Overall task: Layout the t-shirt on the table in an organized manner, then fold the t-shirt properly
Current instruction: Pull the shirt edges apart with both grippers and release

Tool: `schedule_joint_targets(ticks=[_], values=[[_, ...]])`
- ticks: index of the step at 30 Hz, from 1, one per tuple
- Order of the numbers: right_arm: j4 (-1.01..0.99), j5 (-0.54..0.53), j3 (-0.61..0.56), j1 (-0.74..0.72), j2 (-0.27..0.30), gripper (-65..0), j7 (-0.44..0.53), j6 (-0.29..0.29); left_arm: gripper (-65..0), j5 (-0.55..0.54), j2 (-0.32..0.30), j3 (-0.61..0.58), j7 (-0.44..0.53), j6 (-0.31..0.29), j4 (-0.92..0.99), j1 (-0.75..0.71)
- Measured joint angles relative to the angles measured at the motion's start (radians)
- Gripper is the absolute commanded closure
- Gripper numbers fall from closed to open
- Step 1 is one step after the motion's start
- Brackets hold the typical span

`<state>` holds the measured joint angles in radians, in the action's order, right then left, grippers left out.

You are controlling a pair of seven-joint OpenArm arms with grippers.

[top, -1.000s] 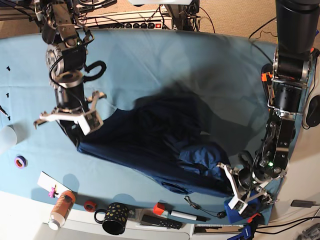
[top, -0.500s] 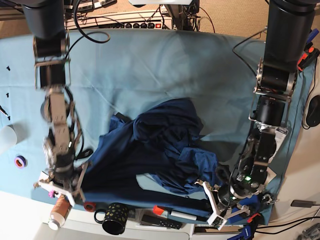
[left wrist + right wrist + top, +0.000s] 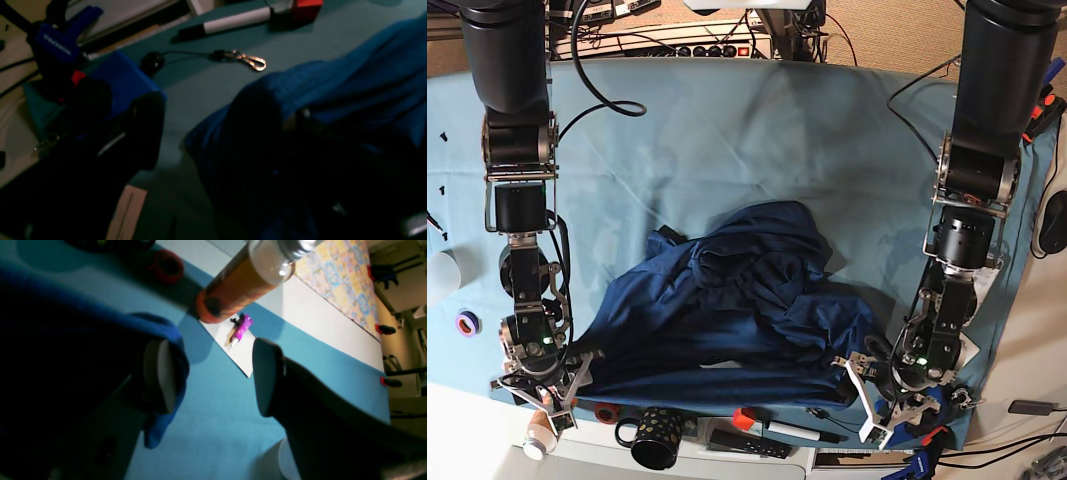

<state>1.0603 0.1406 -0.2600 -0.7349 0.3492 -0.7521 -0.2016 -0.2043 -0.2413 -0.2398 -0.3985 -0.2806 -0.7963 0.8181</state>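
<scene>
Although the table [image 3: 727,120] lies wide under its teal cloth, the t-shirt [image 3: 727,310] occupies only its near half, bunched at the centre with one edge stretched along the near rim between the two arms; layout is judged partly done, since that edge reads roughly straight while the upper body is a heap of folds; spreading, smoothing and every fold remain. The left gripper [image 3: 879,400] sits low at the shirt's corner on the base view's right; its wrist view is dark, but its two fingers appear set apart with cloth draped against one, so it reads as spread, gripping nothing. The right gripper [image 3: 213,376] sits at the opposite corner; its pads [image 3: 163,373] stand clearly apart, the shirt hem resting against one pad, not pinched. Sleeves and collar cannot be made out in the heap; the left wrist view is too dim for fine contact. Small clutter lines the near rim: a mug [image 3: 655,437], an orange bottle [image 3: 240,283], a marker [image 3: 227,21].
</scene>
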Motion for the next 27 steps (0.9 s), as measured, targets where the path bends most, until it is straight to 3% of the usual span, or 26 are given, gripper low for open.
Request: schedule_joint_targets(ticks=[6, 10, 12, 14, 16, 19, 21, 24, 27], values=[[0.0, -0.001, 0.0, 0.0, 0.022, -34.4, -0.013, 0.032, -42.5, -0.09, -0.018, 0.0, -0.108, -0.058, -0.002, -0.017], [0.001, -0.024, 0.003, -0.002, 0.055, -34.4, -0.111, -0.146, -42.5, -0.092, -0.022, 0.0, -0.135, -0.084, -0.002, -0.061], [0.001, -0.135, 0.002, -0.003, 0.064, -34.4, -0.189, -0.258, -42.5, -0.092, -0.022, 0.0, -0.14, -0.091, -0.002, -0.085], [0.0, -0.272, 0.0, -0.002, 0.07, -34.4, -0.238, -0.311, -42.5, -0.092, -0.023, 0.0, -0.14, -0.117, -0.002, -0.098], [0.0, -0.345, -0.002, -0.002, 0.084, -34.4, -0.24, -0.305, -42.5, -0.092, -0.027, 0.0, -0.141, -0.13, -0.002, -0.103], [0.001, -0.341, -0.001, -0.002, 0.128, -34.4, -0.187, -0.182, -42.5, -0.092, -0.035, 0.0, -0.159, -0.127, -0.002, -0.108], [0.001, -0.323, 0.024, -0.002, 0.15, -34.3, -0.19, -0.182, -42.5, -0.092, -0.042, 0.0, -0.162, -0.111, -0.002, -0.108], [0.001, -0.371, 0.071, 0.001, 0.148, -34.3, -0.192, -0.19, -42.5, -0.095, -0.061, 0.0, -0.154, -0.026, -0.002, -0.099], [0.005, -0.43, 0.122, 0.037, 0.138, -34.3, -0.169, -0.23, -42.5, -0.095, -0.093, 0.001, -0.256, 0.023, -0.002, -0.063]])
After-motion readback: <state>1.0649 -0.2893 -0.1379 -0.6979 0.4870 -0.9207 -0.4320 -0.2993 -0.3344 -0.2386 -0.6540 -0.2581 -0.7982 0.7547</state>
